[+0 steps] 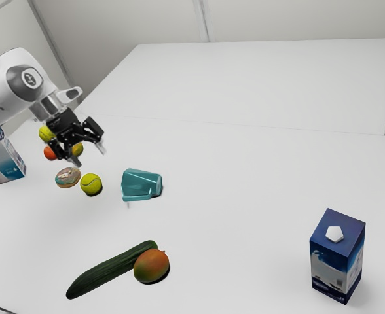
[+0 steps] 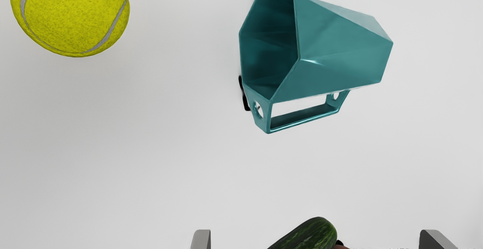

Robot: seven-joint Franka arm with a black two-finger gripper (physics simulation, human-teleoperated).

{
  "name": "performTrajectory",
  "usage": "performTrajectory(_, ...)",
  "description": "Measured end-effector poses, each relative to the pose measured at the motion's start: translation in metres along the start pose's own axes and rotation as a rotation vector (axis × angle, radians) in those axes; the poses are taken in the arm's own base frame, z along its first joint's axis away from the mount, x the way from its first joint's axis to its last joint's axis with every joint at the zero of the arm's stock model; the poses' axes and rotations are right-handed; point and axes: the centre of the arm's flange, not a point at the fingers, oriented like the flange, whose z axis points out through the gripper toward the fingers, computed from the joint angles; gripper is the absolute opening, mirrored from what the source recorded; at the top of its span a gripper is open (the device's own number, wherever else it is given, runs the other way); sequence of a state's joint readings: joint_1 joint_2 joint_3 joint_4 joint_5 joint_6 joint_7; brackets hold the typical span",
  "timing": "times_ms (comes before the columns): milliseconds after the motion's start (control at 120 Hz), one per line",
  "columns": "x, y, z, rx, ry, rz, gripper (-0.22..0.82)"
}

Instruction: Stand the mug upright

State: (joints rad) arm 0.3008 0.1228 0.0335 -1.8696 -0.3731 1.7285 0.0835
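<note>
Sideways, a teal mug (image 1: 140, 186) is shown lying left of centre in the exterior view; at upper left, the black gripper (image 1: 89, 156) is held aloft, fingers spread and empty, presumably so the mug can be straddled.

the teal faceted mug (image 2: 339, 45) lies sideways on the table (image 1: 245, 229), handle (image 2: 305, 117) perhaps touching it.

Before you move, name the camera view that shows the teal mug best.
The wrist view: it looks down on the mug from close by, so its open mouth and looped handle are plain. The exterior view shows it from farther off, lying on its side near a tennis ball.
</note>
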Motion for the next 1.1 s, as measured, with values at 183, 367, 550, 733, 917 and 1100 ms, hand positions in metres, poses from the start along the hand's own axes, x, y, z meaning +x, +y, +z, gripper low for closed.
performTrajectory(183, 0.024, -0.014, 0.03, -0.065, -0.042, -0.044, 0.6)
performTrajectory(367, 0.047, -0.022, 0.052, -0.103, -0.043, -0.068, 0.6)
performTrajectory(550, 0.066, -0.029, 0.075, -0.146, -0.046, -0.095, 0.6)
performTrajectory(733, 0.078, -0.029, 0.084, -0.207, -0.025, -0.119, 0.6)
performTrajectory(917, 0.083, -0.025, 0.099, -0.272, -0.025, -0.147, 0.6)
performTrajectory(1100, 0.087, -0.018, 0.119, -0.315, -0.046, -0.16, 0.6)
